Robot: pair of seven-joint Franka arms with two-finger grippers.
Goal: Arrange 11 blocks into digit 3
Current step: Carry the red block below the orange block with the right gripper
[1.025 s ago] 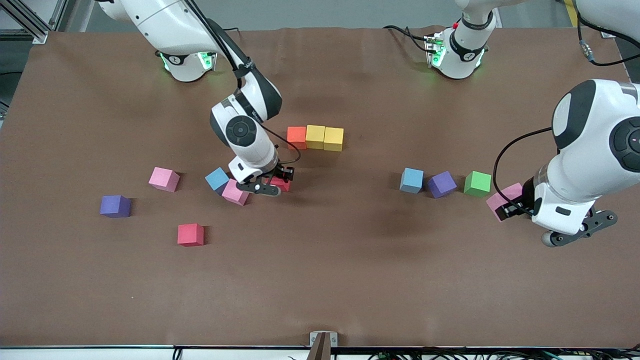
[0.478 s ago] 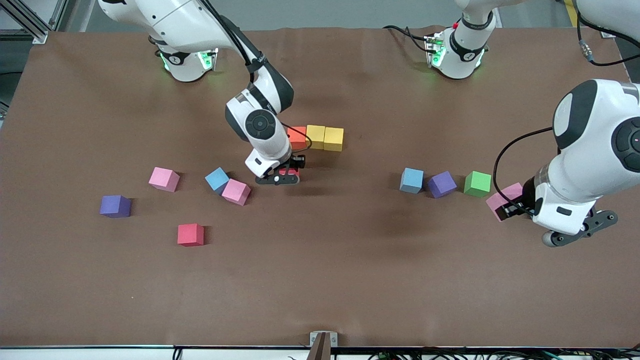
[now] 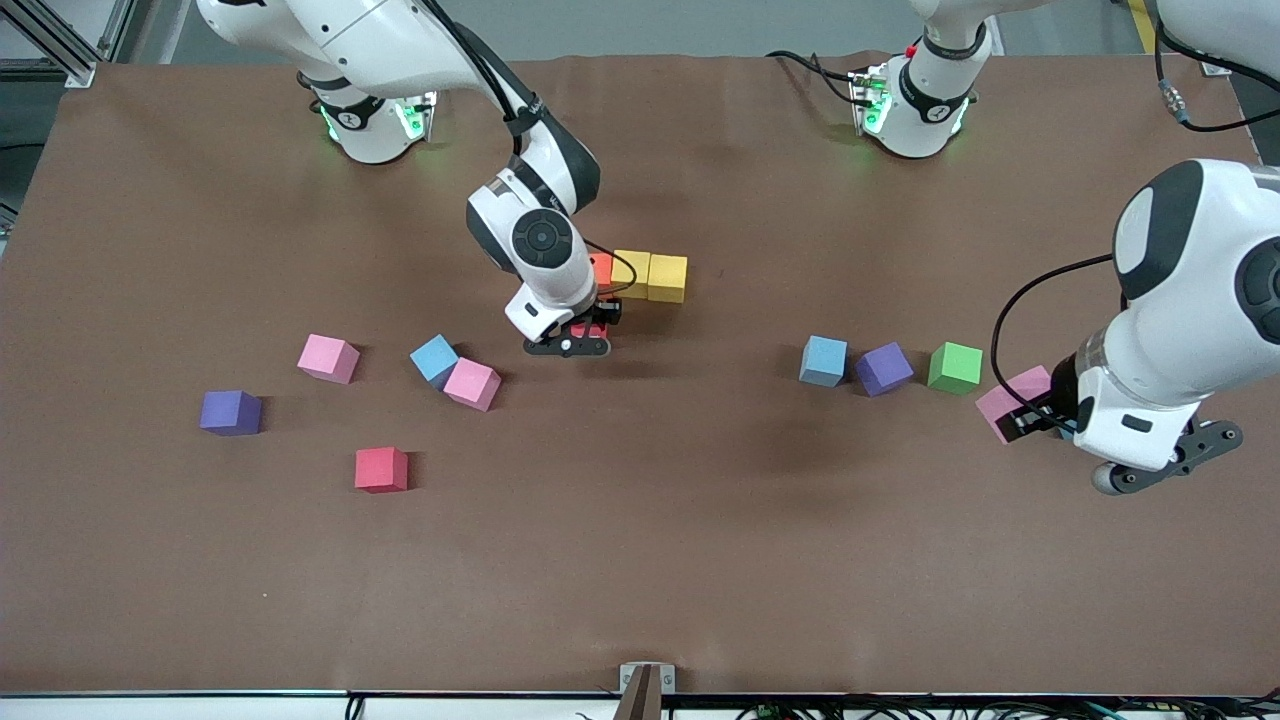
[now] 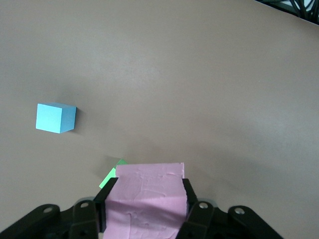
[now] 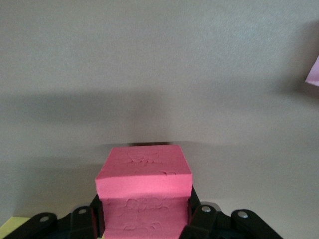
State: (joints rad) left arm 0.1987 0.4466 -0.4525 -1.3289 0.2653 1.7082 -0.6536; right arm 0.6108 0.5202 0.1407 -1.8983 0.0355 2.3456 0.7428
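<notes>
Gripping red block (image 5: 144,191), right gripper (image 3: 577,338)

Even, bright overhead light covers the brown bench (image 3: 640,560) with no glare. Soft, short shadows fall toward three o'clock of the cubes at left and toward nine o'clock of those at right, and a broad blurred patch sits under the arms. Both wrist views look paler and washed out; the held cubes at six o'clock are sharp, with a soft band of shadow across the right wrist view.

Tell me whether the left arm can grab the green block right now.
Probably not yet: the left gripper is shut on a pink block. The green block sits close by with nothing over it, so once emptied, likely yes.
</notes>
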